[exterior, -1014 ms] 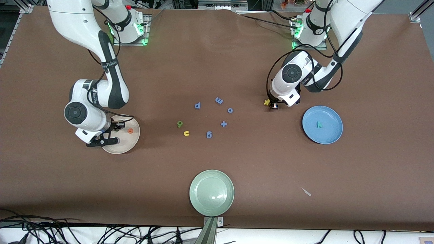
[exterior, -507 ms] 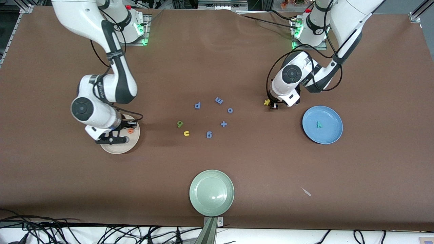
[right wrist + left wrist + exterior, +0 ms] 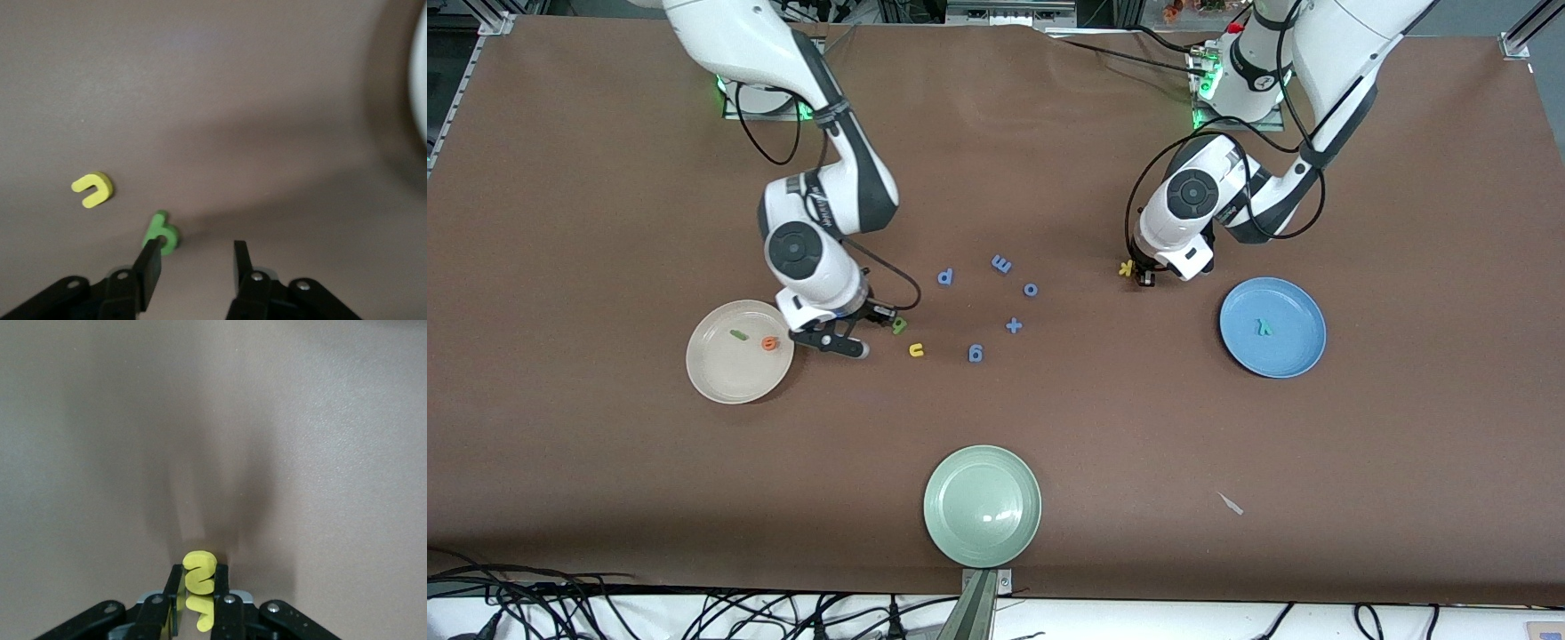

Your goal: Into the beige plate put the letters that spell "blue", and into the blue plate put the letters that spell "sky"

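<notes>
- Beige plate [image 3: 720, 378], toward the right arm's end of the desk. It holds the thin green l [image 3: 737, 335] and, at its 3 o'clock, the orange e [image 3: 769, 342]. Half of "blue" is in.
- Right claw [image 3: 197, 257]: fingers parted, holding nothing, low over the desk just off the plate's 3 o'clock rim. The green b [image 3: 161, 233] sits just beside one fingertip, not between the two. I read this as lining up on b as the next letter; the claw needs a small sideways shift to straddle it.
- Yellow u [image 3: 916, 350] lies on the desk at 5 o'clock of b, waiting its turn.
- Blue letters [image 3: 1001, 263] are scattered mid-desk, from 1 to 4 o'clock of b. They are distractors, to be left alone.
- Pale green plate [image 3: 983, 505] is at 6 o'clock of that cluster and not part of the job.
- Left claw [image 3: 199, 587]: closed on the yellow s [image 3: 199, 572], pinched across its width at desk level. Probably the moment of pickup.
- Yellow y [image 3: 1127, 267] lies on the desk just beside that claw, and lifting could nudge it.
- Blue plate [image 3: 1294, 356], at 4 o'clock of y, holds the teal k [image 3: 1264, 327].
</notes>
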`<state>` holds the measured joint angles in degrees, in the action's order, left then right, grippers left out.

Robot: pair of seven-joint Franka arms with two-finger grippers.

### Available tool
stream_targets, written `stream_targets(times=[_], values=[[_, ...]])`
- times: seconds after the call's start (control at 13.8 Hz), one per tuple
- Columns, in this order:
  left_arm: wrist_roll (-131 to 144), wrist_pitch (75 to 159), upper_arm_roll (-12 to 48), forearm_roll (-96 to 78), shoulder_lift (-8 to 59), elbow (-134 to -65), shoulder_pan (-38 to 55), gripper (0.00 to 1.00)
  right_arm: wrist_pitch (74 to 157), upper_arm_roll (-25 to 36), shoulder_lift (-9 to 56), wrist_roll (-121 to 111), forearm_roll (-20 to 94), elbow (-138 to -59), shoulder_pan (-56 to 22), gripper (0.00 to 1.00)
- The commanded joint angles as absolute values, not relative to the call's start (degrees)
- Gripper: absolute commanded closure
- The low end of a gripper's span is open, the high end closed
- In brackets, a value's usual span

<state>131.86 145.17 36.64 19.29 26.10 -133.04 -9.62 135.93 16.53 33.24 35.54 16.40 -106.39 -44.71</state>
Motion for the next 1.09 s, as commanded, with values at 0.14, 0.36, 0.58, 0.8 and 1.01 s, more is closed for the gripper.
stream_targets(times=[0.14,0.36,0.58,0.8,1.01], values=[[128.0,140.2,37.0,19.0,22.8,-129.8,-13.9,1.0,140.5,16.6,36.1,40.3,17.8,-106.3,-46.8,0.4],[122.3,131.2,37.4,17.6,22.8,-123.9,-17.3,1.0,141.8,16.3,37.0,40.7,17.8,-106.4,-47.1,0.4],[114.5,129.7,37.4,17.5,22.8,-122.9,-22.7,1.0,141.9,16.3,37.1,40.7,17.8,-106.6,-47.3,0.41],[106.7,129.8,37.1,18.1,23.4,-123.0,-27.1,1.0,142.1,16.3,37.1,40.7,17.8,-107.1,-47.3,0.5],[102.4,130.3,37.0,18.3,23.8,-123.4,-29.9,1.0,142.4,16.3,37.1,40.6,17.8,-107.1,-47.3,0.68]])
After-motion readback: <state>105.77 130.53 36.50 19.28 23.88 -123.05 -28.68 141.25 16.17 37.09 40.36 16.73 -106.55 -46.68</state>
